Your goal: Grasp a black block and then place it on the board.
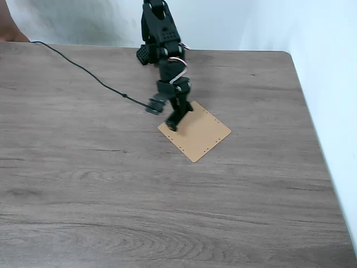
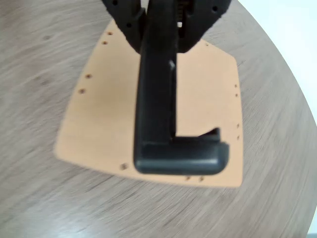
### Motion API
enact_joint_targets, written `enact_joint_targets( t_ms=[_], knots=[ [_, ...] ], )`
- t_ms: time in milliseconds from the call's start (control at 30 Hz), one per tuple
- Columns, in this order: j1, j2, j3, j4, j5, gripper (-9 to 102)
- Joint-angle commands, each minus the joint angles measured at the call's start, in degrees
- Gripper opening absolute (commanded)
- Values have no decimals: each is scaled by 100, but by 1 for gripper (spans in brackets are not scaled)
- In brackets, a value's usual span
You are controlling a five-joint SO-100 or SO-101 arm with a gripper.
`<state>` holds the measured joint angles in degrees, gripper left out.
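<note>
Tool (image 1: 174, 124) is pinching black block (image 2: 181, 157) crosswise at fingertips, hanging it over tan board (image 2: 104, 114) near its edge, prob. for set-down. Board is lying flat on wood-grain surface (image 1: 83, 184).

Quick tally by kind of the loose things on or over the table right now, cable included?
Black block, held in the claw above the board: 1
Tan board with edge holes: 1
Black cable across the tabletop: 1
Total: 3
</note>
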<state>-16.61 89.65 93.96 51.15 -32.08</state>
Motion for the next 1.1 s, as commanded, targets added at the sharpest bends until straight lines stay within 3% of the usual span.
enact_joint_targets(
  t_ms=[0, 667, 867, 1067],
  knots=[
    [-290, -44, -501, 18, 0, 0],
    [-633, -729, -703, -220, -9, 0],
    [-721, -782, -703, -88, -202, 20],
    [-747, -817, -729, -35, -272, 23]
  ],
)
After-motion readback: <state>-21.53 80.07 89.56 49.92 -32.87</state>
